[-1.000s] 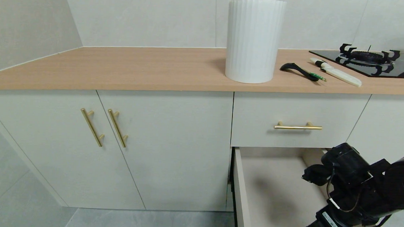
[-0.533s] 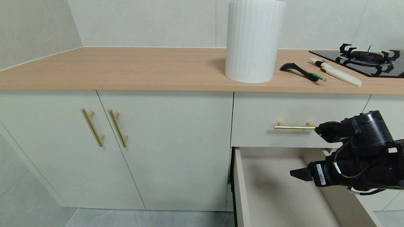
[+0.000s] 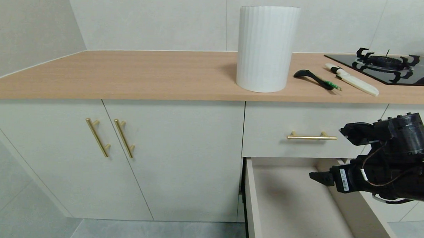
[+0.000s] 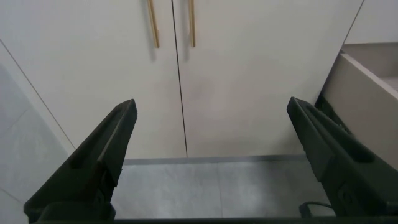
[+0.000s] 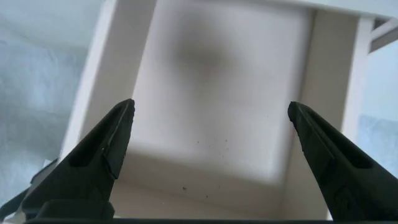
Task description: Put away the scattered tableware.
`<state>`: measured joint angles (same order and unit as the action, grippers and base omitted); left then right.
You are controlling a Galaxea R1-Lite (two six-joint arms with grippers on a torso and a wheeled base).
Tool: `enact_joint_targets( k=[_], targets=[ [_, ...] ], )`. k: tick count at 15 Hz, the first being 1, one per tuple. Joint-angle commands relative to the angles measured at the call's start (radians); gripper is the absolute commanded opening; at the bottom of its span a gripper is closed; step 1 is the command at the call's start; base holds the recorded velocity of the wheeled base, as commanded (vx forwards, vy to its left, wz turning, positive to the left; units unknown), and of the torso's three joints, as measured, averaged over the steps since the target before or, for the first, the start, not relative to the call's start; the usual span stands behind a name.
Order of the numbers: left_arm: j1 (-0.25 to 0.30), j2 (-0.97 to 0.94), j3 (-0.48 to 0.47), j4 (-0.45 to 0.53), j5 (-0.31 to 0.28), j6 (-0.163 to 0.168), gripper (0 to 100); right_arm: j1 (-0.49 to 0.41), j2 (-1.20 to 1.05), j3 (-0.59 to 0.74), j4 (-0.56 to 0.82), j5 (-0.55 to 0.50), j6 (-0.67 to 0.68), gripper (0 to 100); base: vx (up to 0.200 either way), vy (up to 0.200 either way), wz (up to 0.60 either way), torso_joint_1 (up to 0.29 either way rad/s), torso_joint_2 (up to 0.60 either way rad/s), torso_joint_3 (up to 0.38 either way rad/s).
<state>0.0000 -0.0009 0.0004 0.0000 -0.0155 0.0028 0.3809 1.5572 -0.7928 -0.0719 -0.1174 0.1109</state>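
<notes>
On the wooden counter (image 3: 146,74) lie a black utensil, thin chopsticks with green ends and a white knife (image 3: 352,80), right of a tall white ribbed container (image 3: 267,48). Below them an empty drawer (image 3: 253,201) stands pulled out. My right gripper (image 3: 329,153) hangs open above the drawer's right side, holding nothing; from its wrist the gripper (image 5: 211,109) looks down at the bare drawer floor (image 5: 217,93). My left gripper (image 4: 211,109) is open and empty, low in front of the cabinet doors (image 4: 180,74).
A black gas hob (image 3: 386,63) sits at the counter's far right. A shut drawer with a brass handle (image 3: 312,137) is just above the open one. Two cabinet doors with brass handles (image 3: 111,136) are on the left. Grey tiled floor (image 4: 205,186) lies below.
My right gripper rose out of the low front of the drawer and turned to point left, then drifted slightly right. The head camera tilted a little.
</notes>
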Motion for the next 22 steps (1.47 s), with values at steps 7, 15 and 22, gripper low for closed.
enact_joint_targets(
  k=[7, 15, 22],
  targets=[
    [0.0, 0.001, 0.0, 0.0, 0.0, 0.0, 100, -0.002, 0.004, 0.001, -0.023, -0.005, 0.0, 100, 0.0, 0.0, 0.0, 0.146, -0.47, -0.299],
    [0.0, 0.001, 0.0, -0.002, 0.0, 0.0, 100, -0.005, 0.02, 0.001, -0.039, -0.005, 0.001, 100, 0.0, 0.0, 0.0, 0.195, -0.48, -0.287],
    [0.0, 0.001, 0.0, 0.0, 0.0, 0.0, 100, -0.005, 0.057, -0.003, -0.049, -0.03, 0.0, 100, 0.0, 0.0, 0.0, 0.163, -0.37, -0.202]
  ],
)
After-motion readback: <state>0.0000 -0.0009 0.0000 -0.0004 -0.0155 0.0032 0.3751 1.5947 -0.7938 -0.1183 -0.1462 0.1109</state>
